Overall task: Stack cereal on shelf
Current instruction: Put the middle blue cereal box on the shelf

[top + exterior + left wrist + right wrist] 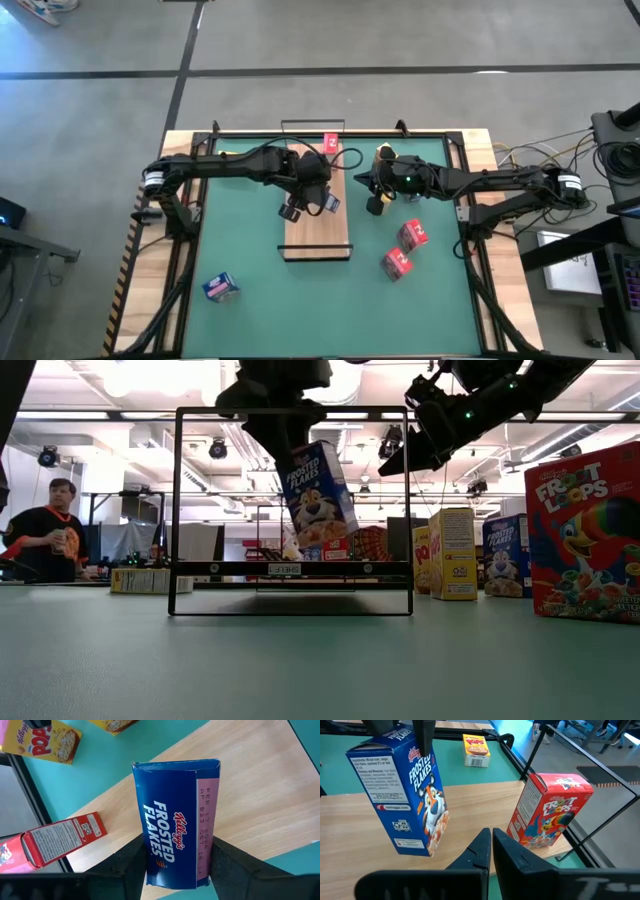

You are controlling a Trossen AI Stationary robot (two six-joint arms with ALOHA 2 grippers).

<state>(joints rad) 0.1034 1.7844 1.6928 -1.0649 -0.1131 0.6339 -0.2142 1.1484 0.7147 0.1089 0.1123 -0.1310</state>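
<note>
My left gripper [312,200] is shut on a blue Frosted Flakes cereal box [318,495] and holds it over the middle of the shelf, a light-wood board [317,225] with a black wire frame [180,510]. A red Froot Loops box [550,812] stands upright on the board's far end. My right gripper [491,845] hovers shut beside the board's right edge, level with the blue box [402,795], with nothing between its fingers. My left gripper pinches the blue box near its top end, one finger on each of two opposite faces [150,857]. One finger [425,740] lies on the printed front face. The fingers come from above, slanting down. The box hangs tilted below them, its bottom just above the board.
On the green mat right of the shelf lie two red boxes [413,235] [397,263], with yellow boxes [452,553] closer to the board. A blue box [220,288] lies near the front left. A person [45,530] stands beyond the table.
</note>
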